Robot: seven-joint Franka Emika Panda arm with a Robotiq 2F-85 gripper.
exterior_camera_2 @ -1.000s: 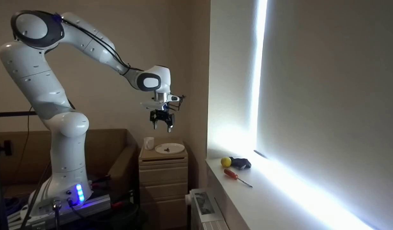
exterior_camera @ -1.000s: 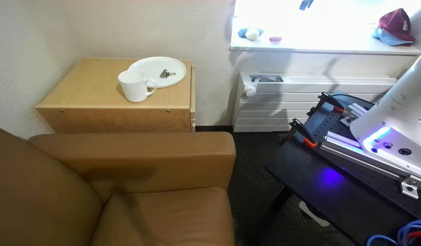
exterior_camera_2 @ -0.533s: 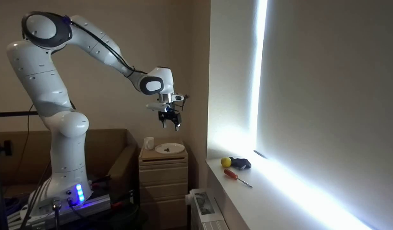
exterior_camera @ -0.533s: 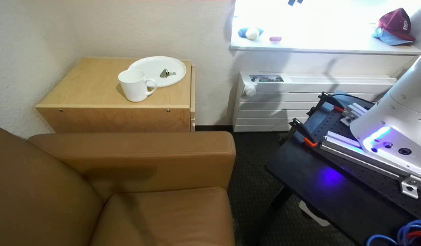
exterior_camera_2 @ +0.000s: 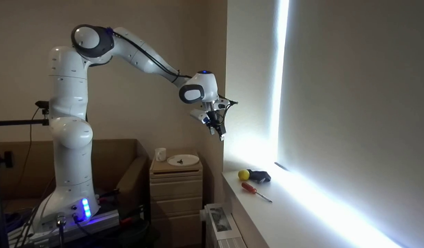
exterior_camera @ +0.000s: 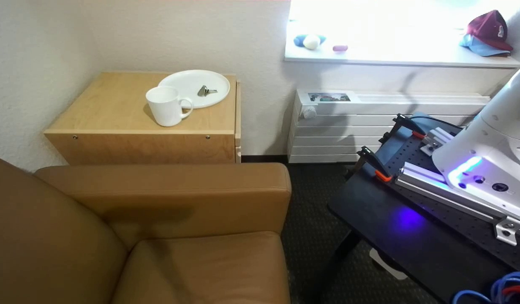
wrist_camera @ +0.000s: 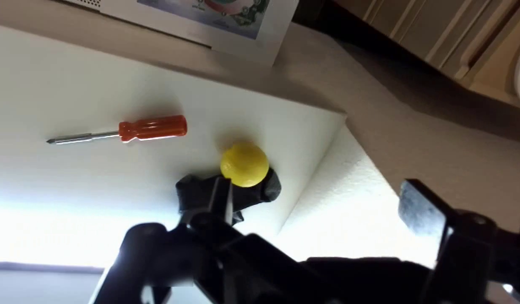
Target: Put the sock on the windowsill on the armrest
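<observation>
The sock is a crumpled dark cloth on the white windowsill, beside a yellow ball. In the wrist view the sock lies partly behind the ball and one finger, on the windowsill. My gripper is open and empty, tilted, up in the air left of the sill's end and well above the sock. In the wrist view the open gripper has its left finger overlapping the sock and its right finger over the wall. The brown armrest is bare; it also shows in an exterior view.
The yellow ball touches or overlaps the sock. A red screwdriver lies nearby on the sill. Caps sit at the sill's far end. A wooden cabinet holds a white mug and a plate with keys. A radiator stands below.
My gripper has moved right toward the windowsill in an exterior view and has tilted. It has left the top of the other view. It stays open; the sock has not moved.
</observation>
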